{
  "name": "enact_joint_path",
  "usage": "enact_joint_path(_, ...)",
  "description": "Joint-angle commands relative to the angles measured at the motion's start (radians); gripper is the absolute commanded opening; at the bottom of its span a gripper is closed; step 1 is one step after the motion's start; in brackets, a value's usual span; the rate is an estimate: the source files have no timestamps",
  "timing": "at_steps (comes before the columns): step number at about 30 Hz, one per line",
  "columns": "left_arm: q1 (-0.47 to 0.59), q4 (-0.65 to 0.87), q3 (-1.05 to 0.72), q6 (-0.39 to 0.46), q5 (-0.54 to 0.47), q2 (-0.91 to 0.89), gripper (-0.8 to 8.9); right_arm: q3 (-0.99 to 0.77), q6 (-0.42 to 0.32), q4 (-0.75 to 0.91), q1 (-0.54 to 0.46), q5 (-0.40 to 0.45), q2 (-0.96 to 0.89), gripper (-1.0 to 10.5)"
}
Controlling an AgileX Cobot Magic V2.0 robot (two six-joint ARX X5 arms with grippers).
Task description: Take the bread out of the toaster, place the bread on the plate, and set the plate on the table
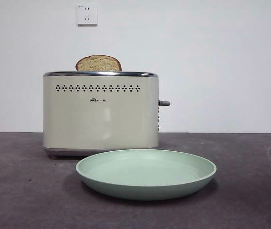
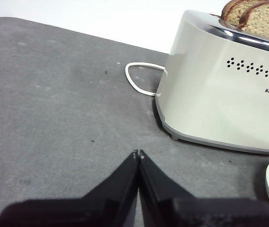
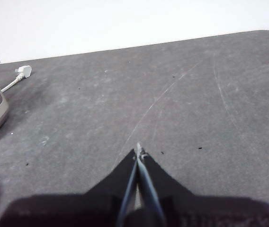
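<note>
Round mint-green plate (image 1: pixel 146 173) nearest; behind, speckled brown-crusted bread (image 1: pixel 99 63) upright in cream toaster (image 1: pixel 100 112), closer to clenched, empty left gripper (image 2: pixel 138 153); right gripper (image 3: pixel 138 150) clenched too.

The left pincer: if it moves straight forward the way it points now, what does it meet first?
Probably nothing soon: the left pincer, shut, points over bare table. The toaster and its white cord lie off to one side, though depth is unclear.

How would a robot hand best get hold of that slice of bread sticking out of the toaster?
Probably by the bread's rounded top, coming straight down from above. Only that domed part rises above the toaster; the rest sits in the slot. The jaws should close on its two flat faces. The left wrist view shows a second slice close behind, so room is tight. The left gripper is nearer.
</note>
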Motion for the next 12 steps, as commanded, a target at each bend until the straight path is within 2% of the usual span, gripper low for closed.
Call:
enact_joint_path(1,0.002,0.017,-0.014,0.003,-0.005,-0.003,-0.04,-0.011,0.02,-0.003,0.002,-0.003,-0.002,0.0)
enact_joint_path(4,0.002,0.03,-0.014,0.001,-0.001,-0.003,-0.04,-0.011,0.095,-0.003,0.002,-0.003,-0.002,0.0)
enact_joint_path(8,0.002,0.039,-0.014,0.0,0.0,-0.003,-0.04,-0.011,0.253,-0.003,0.002,-0.003,-0.002,0.0)
enact_joint_path(11,0.002,0.043,-0.013,-0.017,0.019,-0.003,-0.05,-0.011,0.31,-0.004,0.002,-0.01,-0.002,0.0)
enact_joint_path(12,0.002,0.044,-0.012,-0.031,0.039,-0.003,-0.05,-0.009,0.32,-0.003,0.002,-0.037,-0.002,0.0)
